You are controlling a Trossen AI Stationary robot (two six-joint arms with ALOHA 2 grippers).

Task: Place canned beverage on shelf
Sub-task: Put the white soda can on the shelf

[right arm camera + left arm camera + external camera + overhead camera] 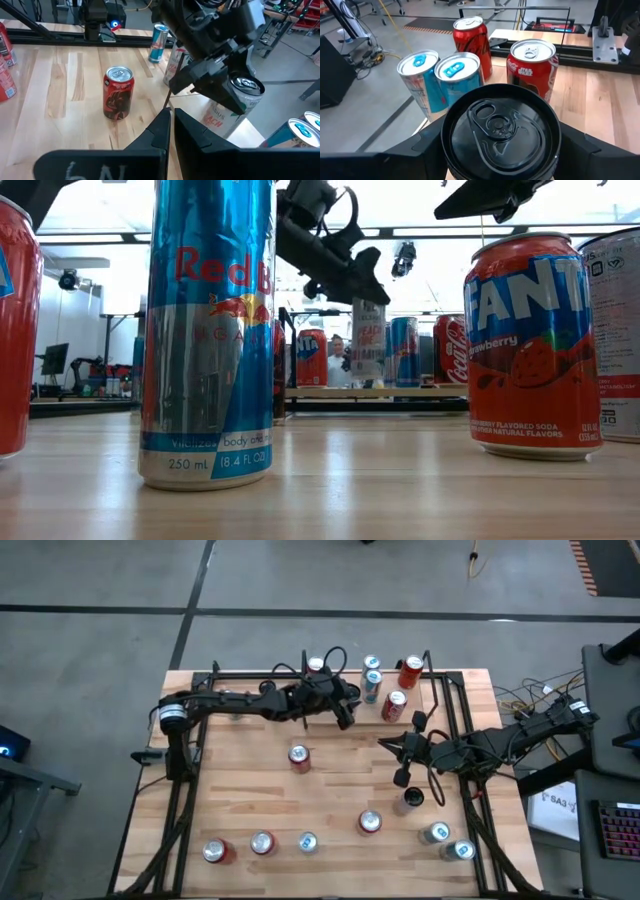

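My left gripper (345, 708) reaches from the table's left toward the far right and is shut on a pale canned beverage with a dark top (500, 127), also seen in the right wrist view (239, 102). In the low view the can (368, 340) hangs under the gripper, over the shelf (400, 392). The shelf (428, 705) carries two blue-tabbed cans (457, 75), a red cola can (472, 37) and a red Star Wars can (531, 65), all standing upright just beyond the held can. My right gripper (170, 125) waits shut at the right (392, 744). My left gripper pinches the can's upper side wall (451, 150), just under the rim, between its two fingers, one on either side. The fingers (422, 150) come nearly level from the table's left, slanting a little down. The can stays upright; whether its base touches the board, I cannot tell.
Loose cans stand on the table: a red one (298, 755) in the middle, several along the near edge (262, 842) and near right (436, 833), two at the far left (316, 665). In the low view a tall Red Bull can (205, 330) and a Fanta can (528, 345) stand close.
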